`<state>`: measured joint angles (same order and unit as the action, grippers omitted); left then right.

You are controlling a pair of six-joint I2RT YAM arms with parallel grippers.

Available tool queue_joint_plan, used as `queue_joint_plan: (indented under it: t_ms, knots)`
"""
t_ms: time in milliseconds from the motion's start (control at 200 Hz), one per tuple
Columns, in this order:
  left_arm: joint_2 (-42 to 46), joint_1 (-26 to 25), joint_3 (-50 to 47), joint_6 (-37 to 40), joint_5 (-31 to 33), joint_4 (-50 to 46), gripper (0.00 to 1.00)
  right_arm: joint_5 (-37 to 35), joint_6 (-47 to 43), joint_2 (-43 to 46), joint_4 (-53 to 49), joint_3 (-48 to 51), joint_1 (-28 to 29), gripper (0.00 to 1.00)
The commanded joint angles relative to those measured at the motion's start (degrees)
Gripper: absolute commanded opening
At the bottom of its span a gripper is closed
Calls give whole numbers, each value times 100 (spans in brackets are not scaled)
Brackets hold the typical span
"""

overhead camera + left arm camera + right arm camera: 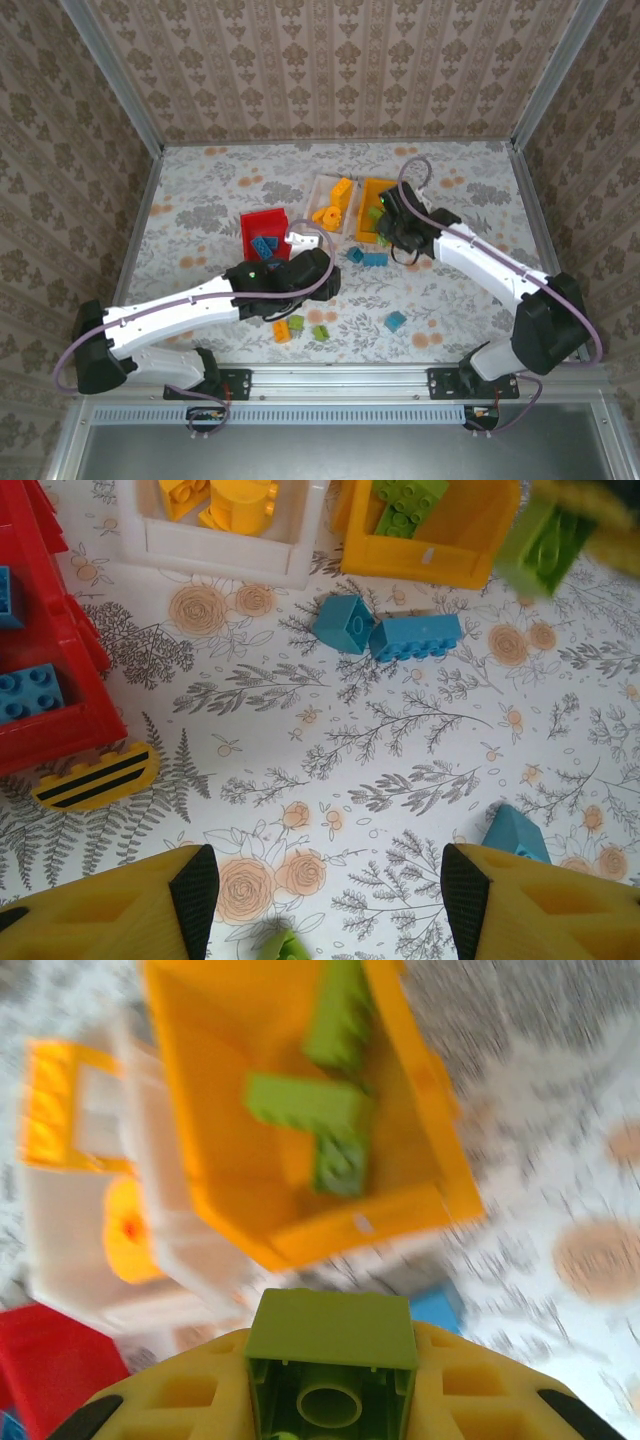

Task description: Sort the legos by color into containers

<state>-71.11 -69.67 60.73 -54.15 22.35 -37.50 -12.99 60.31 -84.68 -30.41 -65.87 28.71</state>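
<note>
My right gripper [331, 1400] is shut on a green lego [331, 1335], held above the near rim of the orange-yellow container [230, 1110], which holds green legos [320, 1110]. From above, that gripper [385, 218] hangs at the orange-yellow container [368, 188]. The white container [322, 190] holds orange legos [335, 205]. The red container [265, 220] holds blue ones [265, 247]. My left gripper [325, 895] is open and empty above the cloth, near the red container [60, 650]. Two blue legos [400, 635] lie ahead of it.
Loose on the flowered cloth lie a blue lego [396, 321], an orange one [282, 330] and two green ones [320, 332]. A yellow-and-black piece [95, 777] lies against the red container's near wall. Patterned walls enclose the table.
</note>
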Motion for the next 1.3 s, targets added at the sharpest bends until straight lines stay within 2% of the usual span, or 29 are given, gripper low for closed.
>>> queue_joint_plan:
  t_ms: [0,135,310,495,640,710,795,1065,1180,1295]
  knots:
    - [-99,24,235,254,22,-8,65,-163,-1104,-828,-283,-626,-261,26]
    - [-105,28,265,256,7,-47,65,11,-1522,-1656,-429,-1467,-534,27]
    - [-110,35,237,221,-28,-37,65,-110,-1968,-2487,-608,-2406,-775,28]
    - [-210,32,229,216,-72,-12,65,21,-2193,-3245,-684,-3038,-936,30]
    - [-201,41,203,185,-38,-96,65,223,-2324,-3565,-821,-3337,-941,40]
    - [-196,50,196,177,-29,-201,65,288,-2356,-3391,-680,-3214,-934,52]
    - [-176,74,130,97,-45,-376,65,335,-2386,-3079,-546,-3101,-931,59]
    - [130,96,-543,-787,-66,-1178,67,501,-2674,-1906,-463,-2870,-733,60]
    - [368,172,-957,-1278,-239,-1483,68,651,-2811,-998,-91,-2120,-499,61]
    - [580,226,-1440,-1850,-639,-1615,75,787,-2964,-30,188,-1201,-37,63]
